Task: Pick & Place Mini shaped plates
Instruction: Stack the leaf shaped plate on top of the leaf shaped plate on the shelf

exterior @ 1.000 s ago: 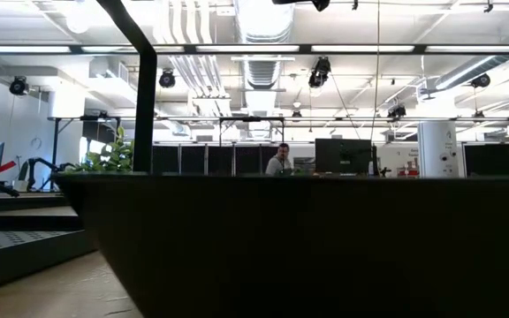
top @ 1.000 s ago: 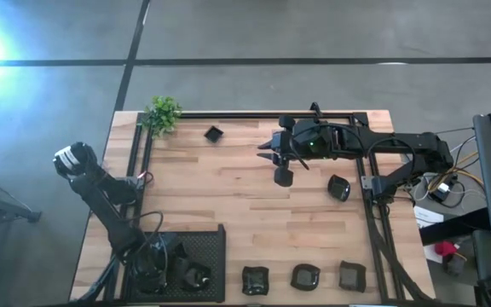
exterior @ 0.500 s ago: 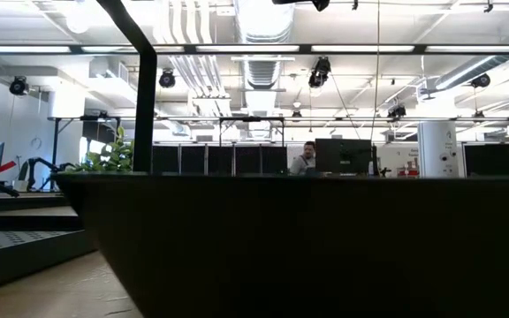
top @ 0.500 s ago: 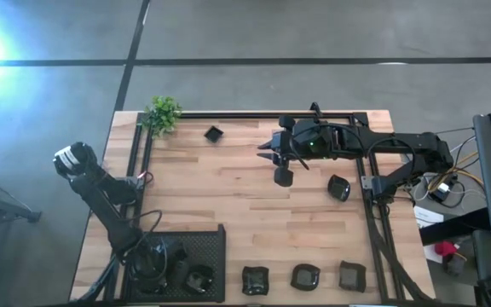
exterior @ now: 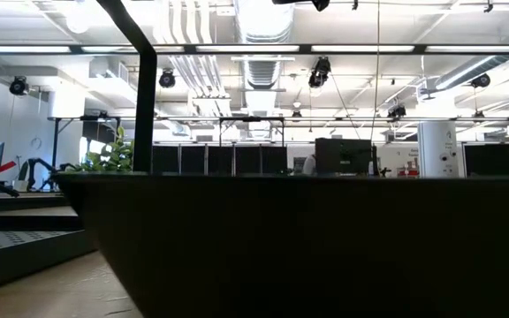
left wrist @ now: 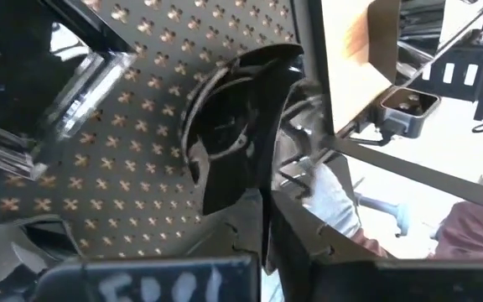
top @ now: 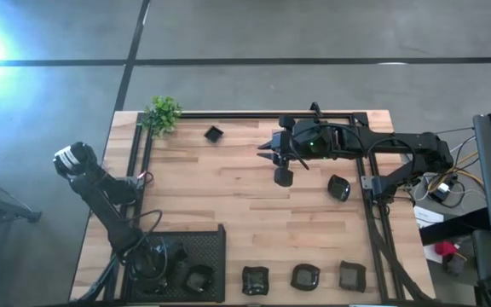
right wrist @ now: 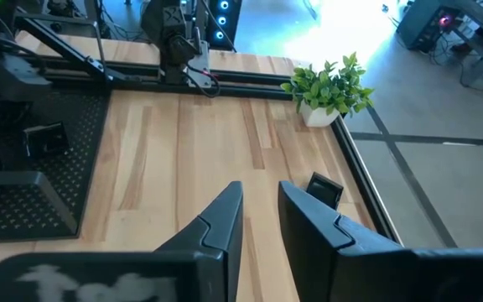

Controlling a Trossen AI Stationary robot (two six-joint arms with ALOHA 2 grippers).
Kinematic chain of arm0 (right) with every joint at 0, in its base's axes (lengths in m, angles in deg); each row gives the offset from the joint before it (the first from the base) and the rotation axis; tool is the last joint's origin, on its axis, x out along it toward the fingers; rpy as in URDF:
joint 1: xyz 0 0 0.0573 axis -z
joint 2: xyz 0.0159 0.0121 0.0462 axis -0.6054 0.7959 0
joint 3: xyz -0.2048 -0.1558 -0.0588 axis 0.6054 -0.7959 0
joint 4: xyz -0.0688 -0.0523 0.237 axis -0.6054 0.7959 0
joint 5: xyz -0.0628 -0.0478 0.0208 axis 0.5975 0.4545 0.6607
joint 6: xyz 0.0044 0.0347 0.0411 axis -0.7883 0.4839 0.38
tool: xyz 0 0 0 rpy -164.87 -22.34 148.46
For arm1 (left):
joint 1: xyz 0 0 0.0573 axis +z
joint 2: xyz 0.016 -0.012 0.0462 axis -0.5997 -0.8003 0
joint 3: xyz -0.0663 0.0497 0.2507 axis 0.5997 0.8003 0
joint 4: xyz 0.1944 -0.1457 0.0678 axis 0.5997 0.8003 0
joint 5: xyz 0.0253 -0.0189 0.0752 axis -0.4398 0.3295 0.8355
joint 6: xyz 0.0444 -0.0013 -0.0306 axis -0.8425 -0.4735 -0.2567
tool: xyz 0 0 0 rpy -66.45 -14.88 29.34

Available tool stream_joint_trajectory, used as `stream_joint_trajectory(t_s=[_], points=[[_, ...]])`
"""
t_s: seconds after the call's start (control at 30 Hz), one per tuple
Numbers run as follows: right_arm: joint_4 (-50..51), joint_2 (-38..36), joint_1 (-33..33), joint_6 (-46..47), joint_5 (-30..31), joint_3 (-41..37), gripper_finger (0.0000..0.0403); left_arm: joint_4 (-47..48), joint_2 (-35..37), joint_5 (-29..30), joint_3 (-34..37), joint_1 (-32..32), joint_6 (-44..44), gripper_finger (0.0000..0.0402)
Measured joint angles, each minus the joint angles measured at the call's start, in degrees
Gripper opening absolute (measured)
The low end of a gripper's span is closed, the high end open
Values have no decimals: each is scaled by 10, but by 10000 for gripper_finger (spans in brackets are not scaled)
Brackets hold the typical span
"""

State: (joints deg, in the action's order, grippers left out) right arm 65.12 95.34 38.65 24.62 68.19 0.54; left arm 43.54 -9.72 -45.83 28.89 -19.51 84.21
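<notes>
In the black mesh tray [top: 211, 247] at the near left corner, my left gripper [top: 177, 273] [left wrist: 262, 210] is shut on a rounded dark mini plate [top: 199, 279] [left wrist: 225, 134]. A square glossy plate [left wrist: 57, 84] lies beside it on the tray floor. Three more plates [top: 255, 279] [top: 304, 276] [top: 352, 275] rest flat along the near edge. One plate [top: 338, 188] sits at the right and a small square plate [top: 214, 133] [right wrist: 324, 189] near the far edge. My right gripper [top: 271, 153] [right wrist: 260, 218] hovers open above the table's middle, with nothing between its fingers. My left gripper pinches the rounded plate's rim [left wrist: 240, 195] between its two fingers, at the edge nearest the gripper. The fingers slant down into the tray from the left. The plate stands tilted up on its edge over the tray floor; whether it is clear of the floor I cannot tell.
A small green plant [top: 162, 113] [right wrist: 329, 88] stands at the far left corner. A black metal frame [top: 365, 170] runs around the table. In the low view a dark plate close to the camera blocks most of the table.
Both arms have kept their places. Far behind the table a person has walked to the right and gone behind a monitor.
</notes>
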Motion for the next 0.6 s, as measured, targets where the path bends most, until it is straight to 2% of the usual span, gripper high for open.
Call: stream_joint_trajectory(t_s=[0.17, 0.33, 0.6], points=[[0, 0, 0, 0, 0, 0, 73, 6, 0, 3, 0, 0, 7, 2], [0, 0, 0, 0, 0, 0, 68, 6, 0, 53, 0, -1, 33, 0], [1, 0, 0, 0, 0, 0, 75, 9, -10, 40, 0, 0, 59, 0]])
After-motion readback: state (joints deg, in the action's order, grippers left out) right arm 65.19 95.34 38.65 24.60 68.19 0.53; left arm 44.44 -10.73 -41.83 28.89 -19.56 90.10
